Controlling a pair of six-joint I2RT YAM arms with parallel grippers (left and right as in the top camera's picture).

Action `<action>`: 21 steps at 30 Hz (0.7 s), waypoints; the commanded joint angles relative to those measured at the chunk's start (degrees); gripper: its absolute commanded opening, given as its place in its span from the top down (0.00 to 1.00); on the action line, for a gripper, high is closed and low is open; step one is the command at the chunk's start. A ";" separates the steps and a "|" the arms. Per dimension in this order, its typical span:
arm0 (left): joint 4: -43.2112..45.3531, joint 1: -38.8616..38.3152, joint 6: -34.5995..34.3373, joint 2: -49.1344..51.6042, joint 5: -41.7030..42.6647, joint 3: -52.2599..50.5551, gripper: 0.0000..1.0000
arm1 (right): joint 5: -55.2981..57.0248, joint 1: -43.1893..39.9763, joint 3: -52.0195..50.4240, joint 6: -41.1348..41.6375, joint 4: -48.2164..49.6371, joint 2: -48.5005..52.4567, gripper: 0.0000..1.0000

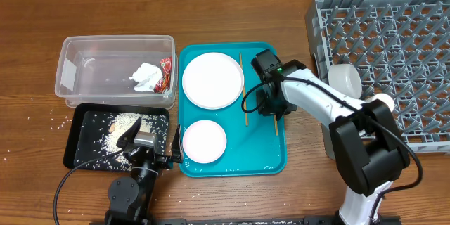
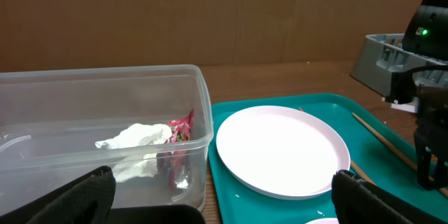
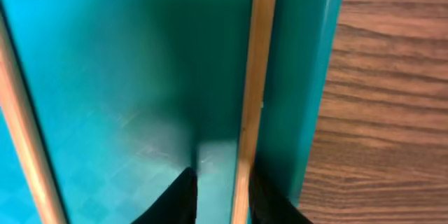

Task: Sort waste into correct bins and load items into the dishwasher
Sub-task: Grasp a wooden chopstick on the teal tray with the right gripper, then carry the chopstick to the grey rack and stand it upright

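The right end effector (image 3: 224, 182) straddles 1 chopstick (image 3: 255, 77) tight against the teal tray's (image 1: 232, 158) right rim. Its jaws are narrow, but I cannot tell if they pinch yet. The left end effector (image 2: 224, 182) hangs spread wide.

Apparently done: napkin (image 1: 146, 77) and wrapper (image 1: 165, 74) in the clear tub (image 1: 70, 77), crumbs (image 1: 126, 123) on the black tray (image 1: 81, 155), 2 white vessels (image 1: 344, 79) in the rack (image 1: 394, 56).

Left to do: large plate (image 1: 212, 79), small plate (image 1: 204, 140), 2 chopsticks — the rim crowds 1 finger.

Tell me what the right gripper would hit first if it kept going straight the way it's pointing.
Most likely the wooden chopstick, which lies between the fingers of the right gripper as it points down. Right beneath is the floor of the teal tray. Depth is hard to judge.
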 commanded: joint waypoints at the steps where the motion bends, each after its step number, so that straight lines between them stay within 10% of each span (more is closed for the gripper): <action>1: 0.07 0.70 1.09 -0.59 0.42 -0.28 0.00 | -0.24 0.07 -0.39 0.09 0.02 2.45 0.78; 6: 0.07 0.70 1.09 -0.59 0.42 -0.28 0.00 | -0.55 0.07 -0.33 0.09 -1.49 2.38 0.96; 21: 0.07 0.70 1.09 -0.59 0.42 -0.28 0.00 | 13.03 -11.39 11.06 -10.95 1.05 -20.11 0.96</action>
